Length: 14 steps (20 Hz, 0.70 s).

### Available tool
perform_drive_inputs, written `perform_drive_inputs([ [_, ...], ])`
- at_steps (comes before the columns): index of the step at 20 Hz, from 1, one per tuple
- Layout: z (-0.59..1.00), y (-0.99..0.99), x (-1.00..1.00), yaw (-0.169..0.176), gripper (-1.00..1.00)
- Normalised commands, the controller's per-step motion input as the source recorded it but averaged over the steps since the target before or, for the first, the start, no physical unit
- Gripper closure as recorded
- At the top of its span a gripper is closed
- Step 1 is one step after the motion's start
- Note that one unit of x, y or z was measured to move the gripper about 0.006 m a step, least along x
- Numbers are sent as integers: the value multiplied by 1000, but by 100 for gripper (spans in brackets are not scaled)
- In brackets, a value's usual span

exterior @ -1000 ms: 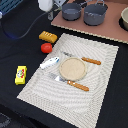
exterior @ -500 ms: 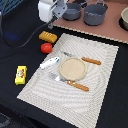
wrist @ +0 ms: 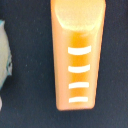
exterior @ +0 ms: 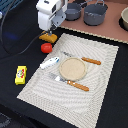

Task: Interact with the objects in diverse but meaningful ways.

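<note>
An orange ridged loaf-like block [exterior: 48, 37] lies on the black table at the exterior view's left, beyond the striped mat. My gripper [exterior: 47, 30] hangs straight above it, very close; a grey fingertip shows below its white body. In the wrist view the orange block [wrist: 77, 52] stands in the middle with its pale ridges, and a pale fingertip shows at the left edge. A red tomato-like ball [exterior: 46, 47] sits just in front of the block. The white fish-like piece [exterior: 49, 62] rests on the mat's edge. A yellow packet [exterior: 20, 74] lies alone on the black surface nearer the front.
A round tan plate [exterior: 73, 68] sits on the striped mat [exterior: 100, 100] with a wooden-handled knife [exterior: 91, 61] and fork [exterior: 75, 85] beside it. Two grey pots [exterior: 74, 10] [exterior: 96, 13] stand on the brown board behind, close to the arm.
The arm has come down from the top edge of the exterior view and now hovers low over the orange block. The toys have not moved.
</note>
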Motion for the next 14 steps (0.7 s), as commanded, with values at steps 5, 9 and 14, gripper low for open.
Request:
perform_drive_inputs([
  [5, -427, 0, -364, 12, -100],
  [9, -482, 0, -344, 13, -100],
  [14, -472, 0, -267, 8, 100],
])
